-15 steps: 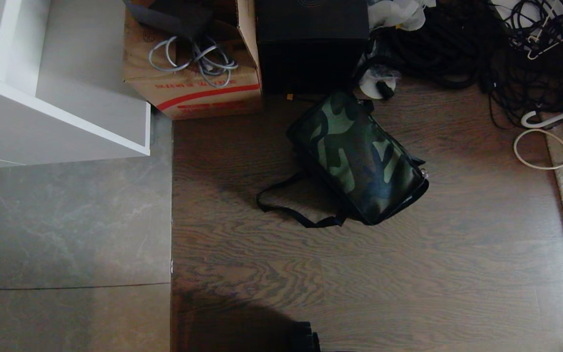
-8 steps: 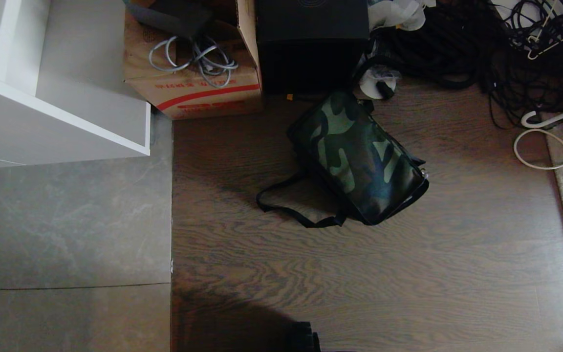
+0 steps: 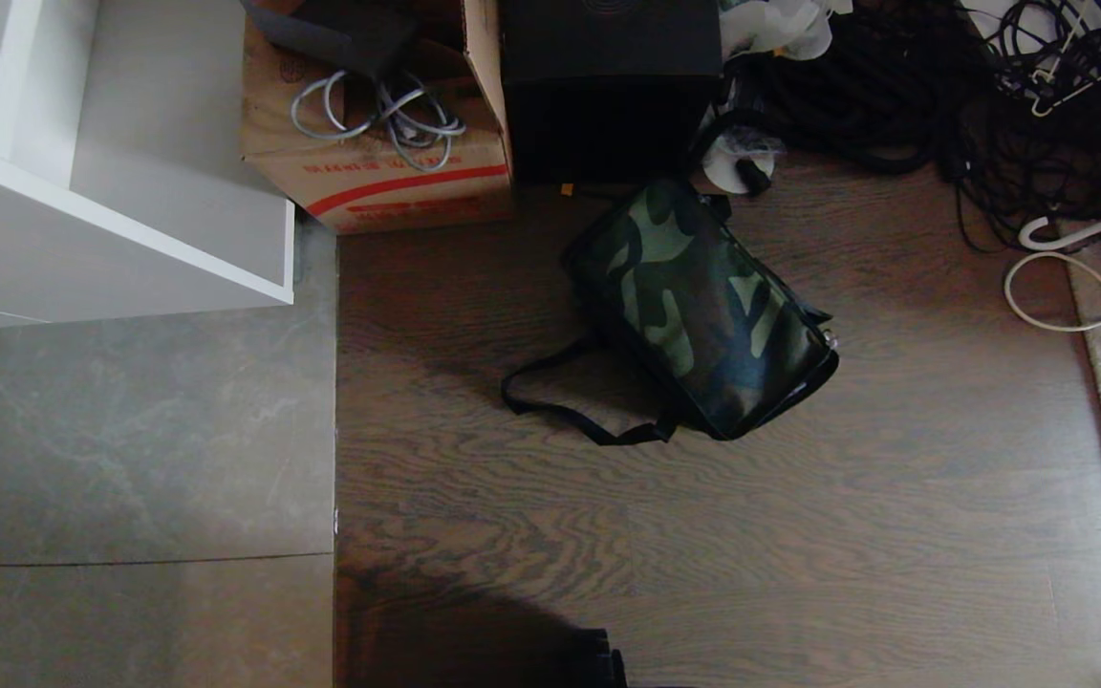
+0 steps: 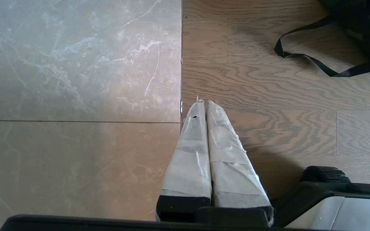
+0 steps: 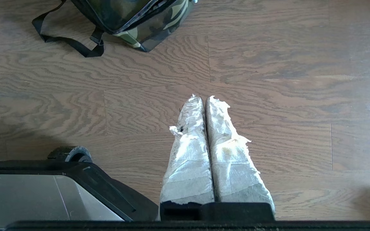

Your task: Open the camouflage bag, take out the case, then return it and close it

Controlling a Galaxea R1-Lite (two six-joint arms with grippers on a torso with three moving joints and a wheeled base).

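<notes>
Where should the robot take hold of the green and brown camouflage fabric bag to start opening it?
Probably at the small silver zipper pull on the camouflage bag, at its right near corner, approached from above on the right side. The bag lies closed and flat, top panel up, its black strap trailing left on the floor.

Bare wood floor (image 3: 799,535) before camouflage bag (image 3: 699,306)

Wood floor (image 3: 799,535), grey tile (image 3: 130,449) left. On wood: camo bag (image 3: 703,306) centre, strap (image 3: 560,411) loose; cardboard box (image 3: 378,162), black box (image 3: 608,86), cables (image 3: 895,96) far.
</notes>
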